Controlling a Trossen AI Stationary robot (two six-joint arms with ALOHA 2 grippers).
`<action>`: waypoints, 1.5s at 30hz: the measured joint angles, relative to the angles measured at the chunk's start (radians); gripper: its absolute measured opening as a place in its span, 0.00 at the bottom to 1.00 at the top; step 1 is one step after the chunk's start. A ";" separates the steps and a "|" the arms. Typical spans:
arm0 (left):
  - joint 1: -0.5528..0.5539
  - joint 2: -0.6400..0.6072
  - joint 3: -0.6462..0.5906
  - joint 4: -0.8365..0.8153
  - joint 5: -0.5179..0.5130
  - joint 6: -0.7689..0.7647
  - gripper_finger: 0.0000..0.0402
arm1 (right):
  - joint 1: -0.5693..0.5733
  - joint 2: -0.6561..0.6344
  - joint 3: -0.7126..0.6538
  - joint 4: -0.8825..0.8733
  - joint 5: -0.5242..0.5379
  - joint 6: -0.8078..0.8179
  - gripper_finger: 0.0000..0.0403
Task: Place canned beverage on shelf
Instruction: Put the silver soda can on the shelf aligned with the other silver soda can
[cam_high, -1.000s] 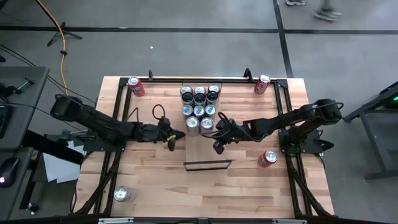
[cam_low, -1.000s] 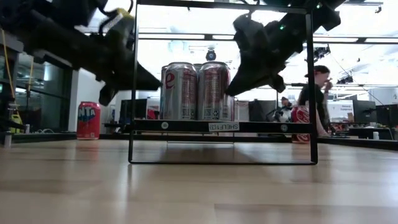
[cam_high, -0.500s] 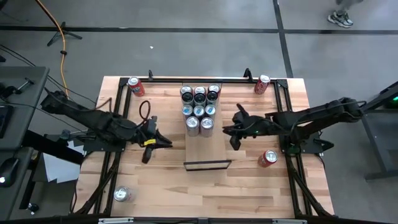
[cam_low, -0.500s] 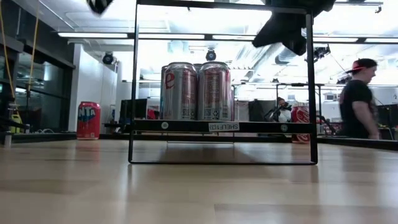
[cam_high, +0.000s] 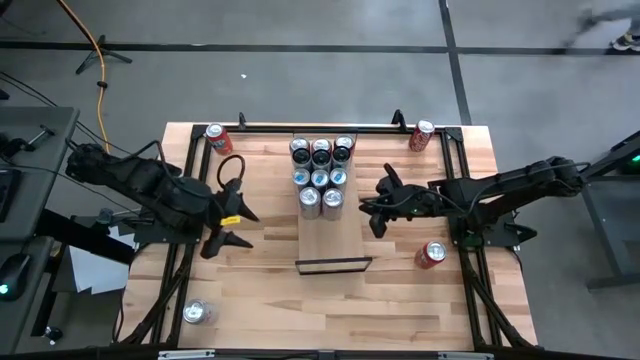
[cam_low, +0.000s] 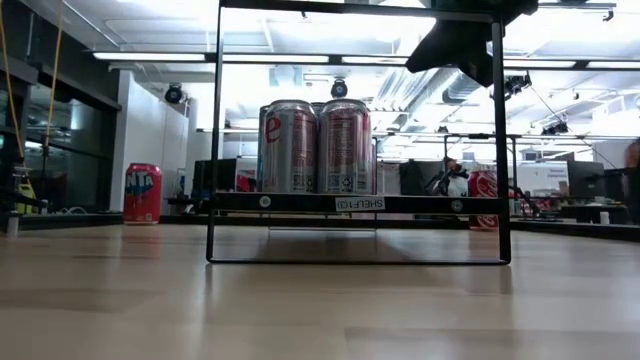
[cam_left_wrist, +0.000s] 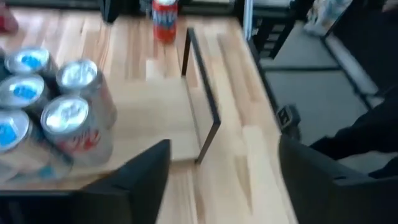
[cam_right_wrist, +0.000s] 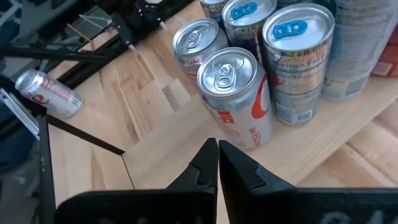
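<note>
Several cans (cam_high: 320, 175) stand upright on their bases in rows on the far half of the shelf (cam_high: 324, 240), a pale board with a black rail (cam_high: 333, 265) at its near end. In the low view two silver cans (cam_low: 315, 145) front the group. My left gripper (cam_high: 230, 228) hovers open to the left of the shelf, nothing between its fingers (cam_left_wrist: 140, 180). My right gripper (cam_high: 377, 218) hovers shut just right of the shelf, its fingertips (cam_right_wrist: 217, 163) pointing at the nearest silver can (cam_right_wrist: 235, 93) without touching it.
Loose red cans stand at the table's far left (cam_high: 218, 140), far right (cam_high: 422, 135) and near right (cam_high: 431, 254). A silver can (cam_high: 196, 312) stands upright at the near left. Black frame rails (cam_high: 190, 190) run along the table's edges.
Both grippers have drawn back from the front cans on the shelf. My left gripper has gone toward the table's left edge and has opened. My right gripper has gone toward the right edge, stayed shut, then held still. The cans have not moved.
</note>
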 joint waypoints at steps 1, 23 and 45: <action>0.000 0.000 0.000 -0.021 0.000 0.000 0.66 | 0.000 0.000 0.000 0.000 0.000 0.013 0.00; -0.327 0.405 0.231 -0.534 0.256 -0.586 0.91 | 0.000 0.001 0.000 -0.019 0.013 -0.017 0.00; -0.669 0.703 0.205 -0.490 0.300 -1.645 0.91 | 0.000 0.001 0.000 -0.023 0.037 -0.182 0.00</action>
